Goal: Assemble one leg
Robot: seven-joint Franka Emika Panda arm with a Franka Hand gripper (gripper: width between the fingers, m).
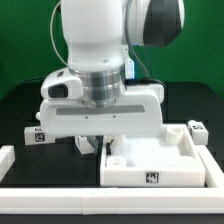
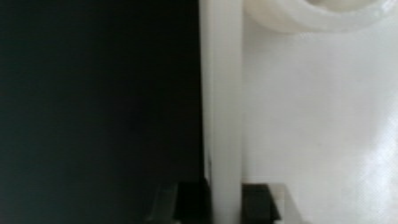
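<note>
- Straddling the rim wall of the tabletop [image 2: 320,120], the gripper [image 2: 221,198] has one dark finger [image 2: 178,198] on the wall's outer side and the other on its inner side.
- Both fingers lie right against the wall in the wrist view, with no gap to be seen, so the gripper is narrow and clamped on the tabletop's rim.
- Seen from the exterior view, the gripper [image 1: 90,146] sits low over the black table [image 1: 15,115], at the tabletop's [image 1: 185,172] edge toward the exterior view's left. The arm's broad white hand hides most of the contact.
- The tabletop lies flat with its rim up, and a tag [image 1: 152,180] shows on its near wall.
- A round socket [image 2: 329,15] sits just inside the gripped wall, near one corner.
- One leg [image 1: 38,136] lies on the table at the exterior view's left, partly behind the hand. It is apart from the tabletop, with a tag facing the camera.
- A second leg [image 1: 198,130] lies at the exterior view's right, just behind the tabletop's far corner. Whether it touches the rim cannot be told.
- A white bar [image 1: 10,155] lies on the table at the exterior view's left edge.
</note>
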